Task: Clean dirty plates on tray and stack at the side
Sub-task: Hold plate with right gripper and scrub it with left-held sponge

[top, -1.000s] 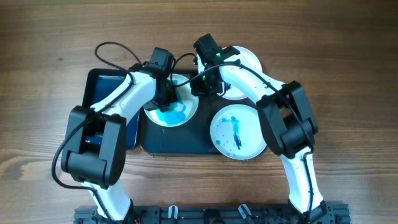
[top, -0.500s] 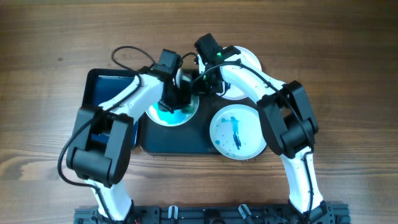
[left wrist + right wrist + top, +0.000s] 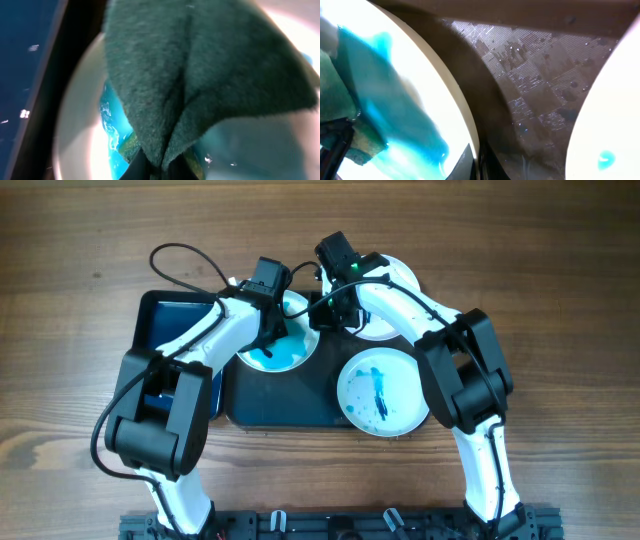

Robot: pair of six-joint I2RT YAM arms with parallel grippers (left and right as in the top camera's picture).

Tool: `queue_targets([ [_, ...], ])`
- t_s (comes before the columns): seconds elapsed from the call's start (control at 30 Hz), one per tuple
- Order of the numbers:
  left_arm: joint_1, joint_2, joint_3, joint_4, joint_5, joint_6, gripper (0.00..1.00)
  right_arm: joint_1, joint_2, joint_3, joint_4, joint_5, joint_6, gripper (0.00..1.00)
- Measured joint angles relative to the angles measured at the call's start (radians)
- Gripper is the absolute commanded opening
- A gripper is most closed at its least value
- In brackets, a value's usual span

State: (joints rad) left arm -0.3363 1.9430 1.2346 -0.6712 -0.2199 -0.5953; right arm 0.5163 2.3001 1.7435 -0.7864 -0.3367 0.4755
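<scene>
On the left part of the dark tray (image 3: 285,408), the left fingers (image 3: 271,346) are clamped on a folded green sponge (image 3: 200,65) that presses on a white plate (image 3: 298,360) smeared with teal. Just right of it, the right fingers (image 3: 316,320) sit at that plate's rim, and they are shut. Further right lie the back plate (image 3: 400,278) and the front plate (image 3: 380,392), which is streaked blue.

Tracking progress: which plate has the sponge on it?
The leftmost plate, smeared teal, under the green sponge in the left gripper; the other two plates carry none.
</scene>
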Motion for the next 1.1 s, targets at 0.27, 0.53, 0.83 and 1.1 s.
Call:
queue_targets([
  [0.27, 0.061, -0.002, 0.018, -0.159, 0.32, 0.241, 0.04, 0.002, 0.0, 0.0, -0.006, 0.001, -0.013, 0.04],
  [0.53, 0.051, 0.002, -0.021, 0.029, 0.525, 0.312, 0.04, -0.008, 0.0, 0.0, -0.007, 0.008, -0.023, 0.04],
  [0.83, -0.004, 0.003, 0.037, -0.049, 0.179, 0.076, 0.04, 0.0, 0.0, 0.0, -0.002, -0.003, 0.001, 0.04],
  [1.1, 0.045, 0.048, 0.348, -0.411, 0.181, 0.066, 0.04, 0.0, 0.0, 0.0, -0.008, -0.006, -0.001, 0.04],
])
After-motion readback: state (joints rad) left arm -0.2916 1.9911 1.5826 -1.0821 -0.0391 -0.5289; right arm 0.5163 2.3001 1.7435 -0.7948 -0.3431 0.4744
